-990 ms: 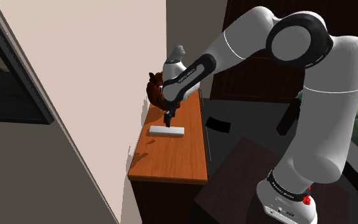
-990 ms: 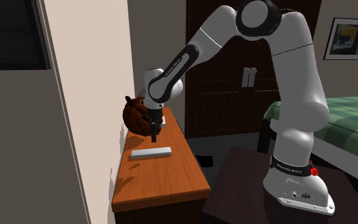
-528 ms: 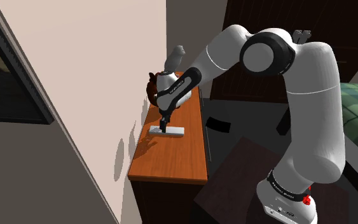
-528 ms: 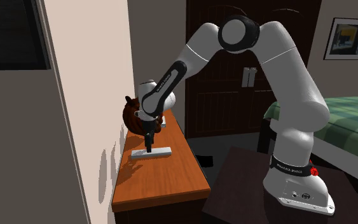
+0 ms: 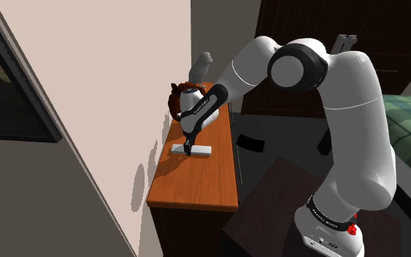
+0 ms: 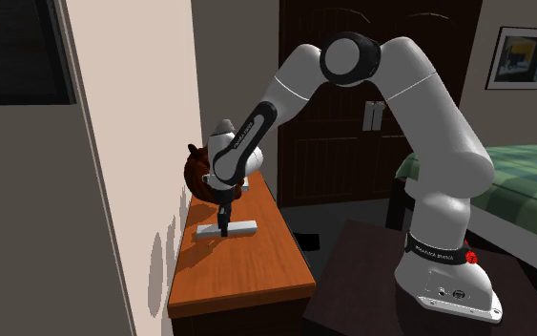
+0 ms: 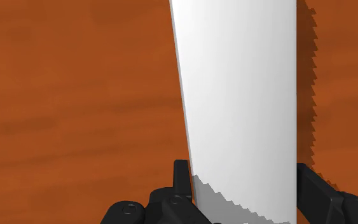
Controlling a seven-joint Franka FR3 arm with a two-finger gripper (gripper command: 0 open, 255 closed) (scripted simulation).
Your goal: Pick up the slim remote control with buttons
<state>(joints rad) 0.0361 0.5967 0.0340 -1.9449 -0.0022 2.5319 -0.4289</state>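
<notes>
**Gripper set astride a slim remote on a wooden top**

Found the remote [image 5: 200, 151] lying flat on the wooden cabinet top [image 5: 196, 186], near the wall and well apart from the brown object [image 5: 174, 98] at the far end. Reached it with the gripper [image 5: 187, 152] pointed straight down, near the middle of its length. Judged this placement deliberate: with a thin, flat thing, only the two long edges offered the fingers anything to close on, and a hold near the middle would keep it level when raised.

Saw the jaws parted to about the remote's width in the wrist view, one finger [image 7: 182, 181] at each long edge of the remote [image 7: 241, 95], with nothing lifted. Could not tell whether the pads pressed the edges or stood a hair off them.

Read the long axis as running across the cabinet top [image 6: 242, 277], one end toward the wall and the other toward the room-side edge, the remote [image 6: 244, 227] passing under the gripper [image 6: 223, 229]. Lined the fingers up to close across the short width, square to that axis. Made out no buttons on the plain pale face, so left unsaid which end was the front.
</notes>
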